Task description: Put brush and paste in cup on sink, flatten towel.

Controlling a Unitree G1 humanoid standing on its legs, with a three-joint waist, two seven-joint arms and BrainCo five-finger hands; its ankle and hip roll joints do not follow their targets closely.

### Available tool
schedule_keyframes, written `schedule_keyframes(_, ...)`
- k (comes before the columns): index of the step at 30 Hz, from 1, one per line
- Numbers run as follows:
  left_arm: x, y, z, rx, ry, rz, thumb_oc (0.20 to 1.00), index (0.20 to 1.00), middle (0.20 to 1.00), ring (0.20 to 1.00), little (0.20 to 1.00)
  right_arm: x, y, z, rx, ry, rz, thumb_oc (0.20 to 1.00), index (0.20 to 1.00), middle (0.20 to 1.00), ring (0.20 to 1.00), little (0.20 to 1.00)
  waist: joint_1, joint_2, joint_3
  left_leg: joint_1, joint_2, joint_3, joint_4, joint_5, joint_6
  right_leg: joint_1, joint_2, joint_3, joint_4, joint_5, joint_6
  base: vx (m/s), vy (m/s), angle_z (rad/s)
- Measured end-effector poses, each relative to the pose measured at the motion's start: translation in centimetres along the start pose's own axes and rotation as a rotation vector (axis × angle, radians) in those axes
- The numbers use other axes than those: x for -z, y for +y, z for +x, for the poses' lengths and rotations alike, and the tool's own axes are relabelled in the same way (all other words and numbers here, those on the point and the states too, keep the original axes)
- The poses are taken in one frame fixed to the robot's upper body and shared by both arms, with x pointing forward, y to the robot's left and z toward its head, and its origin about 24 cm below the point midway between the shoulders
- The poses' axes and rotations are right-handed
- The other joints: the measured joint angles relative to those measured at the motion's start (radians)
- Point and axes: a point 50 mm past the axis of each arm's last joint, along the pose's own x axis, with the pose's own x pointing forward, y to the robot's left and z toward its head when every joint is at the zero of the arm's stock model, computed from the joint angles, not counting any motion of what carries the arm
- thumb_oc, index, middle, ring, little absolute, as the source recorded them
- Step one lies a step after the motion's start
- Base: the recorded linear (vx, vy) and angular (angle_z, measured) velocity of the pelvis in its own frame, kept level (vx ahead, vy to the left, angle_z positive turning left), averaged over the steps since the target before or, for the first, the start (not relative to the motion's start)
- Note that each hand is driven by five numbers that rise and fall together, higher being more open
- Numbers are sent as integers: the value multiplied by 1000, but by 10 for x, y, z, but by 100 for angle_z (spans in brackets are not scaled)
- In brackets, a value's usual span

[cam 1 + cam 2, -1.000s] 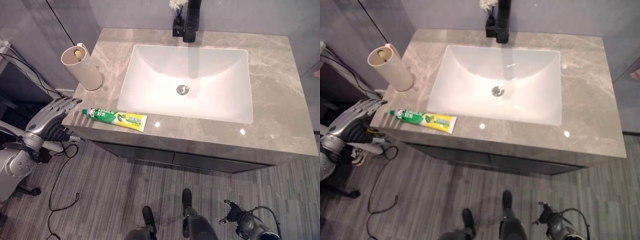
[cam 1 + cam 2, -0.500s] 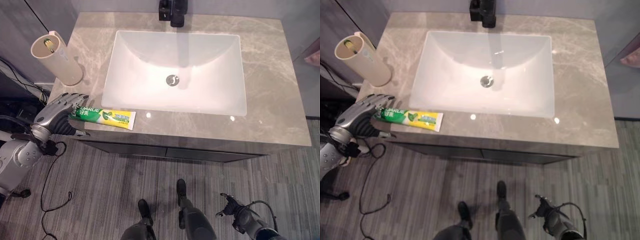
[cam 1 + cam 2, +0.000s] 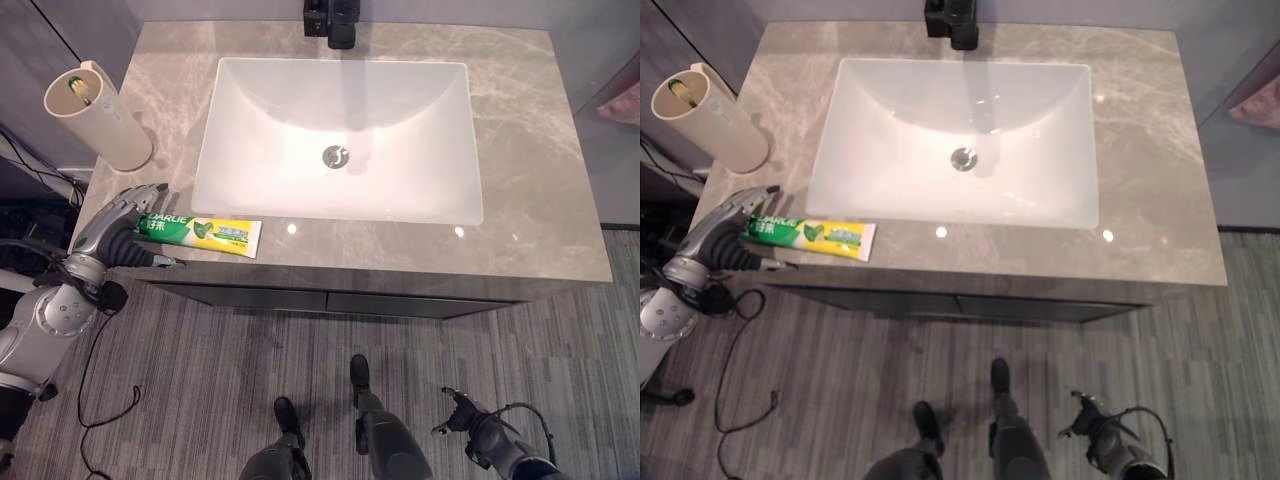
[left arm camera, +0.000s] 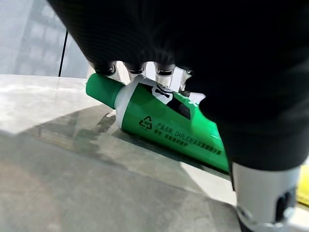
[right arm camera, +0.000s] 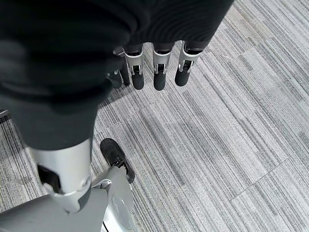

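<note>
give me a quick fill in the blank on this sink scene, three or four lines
1. The left hand is at the ______ end of the toothpaste tube.
2. The toothbrush stands inside the ______.
3. The tube lies on the counter between the basin and the counter's ______ edge.
4. The right hand hangs over the ______.

Missing words: cap; cup; front; floor

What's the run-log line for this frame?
left hand: over cap end of toothpaste, fingers over tube | toothpaste: flat on counter | cup: upright | right hand: idle, low
</note>
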Motion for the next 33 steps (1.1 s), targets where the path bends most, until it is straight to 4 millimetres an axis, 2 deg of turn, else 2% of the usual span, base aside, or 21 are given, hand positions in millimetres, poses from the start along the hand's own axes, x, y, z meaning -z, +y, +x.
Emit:
schedule_keyframes(18, 1, -2, 0, -64, 20, -138, 1000, 1000, 1000, 1000, 1000, 2, 1, 0, -2, 8, 4, 1000, 1000, 1000, 1000, 1000, 2, -4, 2, 2, -1, 10, 0, 0, 0, -3, 1, 13, 0, 1, 1, -1, -1, 0)
schedule_keyframes(24, 0, 1, 1, -61, 11, -106, 1000, 1000, 1000, 1000, 1000, 1, -1, 0, 1, 5, 4, 1000, 1000, 1000, 1000, 1000, 2, -8, 5, -1, 0, 12, 0, -1, -1, -8, 2, 15, 0, 1, 1, 0, 0, 0)
schedule_keyframes(25, 0, 2, 2, -61, 10, -86, 878, 878, 878, 878, 878, 0, -1, 0, 2, 4, 4, 1000, 1000, 1000, 1000, 1000, 2, -8, 5, -3, 0, 12, 0, -1, -1, -10, 2, 15, 0, 1, 0, 0, 0, 0)
schedule_keyframes(26, -1, 3, 2, -46, 3, -58, 862, 862, 862, 862, 862, 0, -1, 0, 2, 4, 4, 1000, 1000, 1000, 1000, 1000, 2, -8, 5, -3, 0, 12, 0, -1, -1, -10, 3, 15, 0, 2, 0, 22, -33, 0)
schedule_keyframes(27, -2, 3, 3, -25, -5, -29, 630, 630, 630, 630, 630, 0, -1, 0, 3, 4, 3, 1000, 1000, 1000, 1000, 1000, 2, -8, 5, -3, 0, 12, 0, -1, -1, -10, 3, 15, 0, 2, 0, 0, 0, 0)
schedule_keyframes(28, -2, 4, 4, -23, -7, -11, 630, 630, 630, 630, 630, 0, -1, 0, 3, 4, 3, 1000, 1000, 1000, 1000, 1000, 1, -8, 5, -3, 1, 12, 0, -1, -1, -10, 3, 15, 0, 2, 0, 0, 0, 0)
schedule_keyframes(29, -4, 6, 7, -19, -21, 30, 464, 464, 464, 464, 464, 1, 0, 0, -1, 4, -1, 1000, 1000, 1000, 1000, 1000, 3, -8, 5, -3, 1, 10, 0, -1, -1, -9, 3, 13, 0, 2, 0, 24, -9, 4)
schedule_keyframes(30, -7, 9, 10, -16, -31, 65, 385, 385, 385, 385, 385, 0, 0, 0, 0, 3, -2, 1000, 1000, 1000, 1000, 1000, 3, -8, 5, -3, 1, 7, 0, 0, -1, -7, 3, 10, 0, 2, 0, 39, -12, 5)
schedule_keyframes(31, -10, 16, 14, 12, -53, 177, 238, 238, 238, 238, 238, 1, -1, 0, -1, 4, -3, 1000, 1000, 1000, 1000, 1000, 3, -9, 5, 0, 2, 7, 0, -1, -1, -3, 3, 9, 0, 1, 0, 0, 0, 0)
schedule_keyframes(32, -10, 20, 14, 56, -64, 273, 200, 200, 200, 200, 200, 0, -1, 0, 1, 3, -4, 1000, 1000, 1000, 1000, 1000, 0, -10, 5, 4, 1, 8, 0, -1, -1, 0, 3, 9, 0, 1, 0, 24, -2, -3)
schedule_keyframes(33, -10, 22, 14, 66, -68, 305, 200, 200, 200, 200, 200, 0, -2, 1, 3, 3, -5, 1000, 1000, 1000, 1000, 1000, -2, -9, 5, 8, 1, 11, 0, -3, -4, 2, 3, 12, 0, 1, 0, 30, 6, -9)
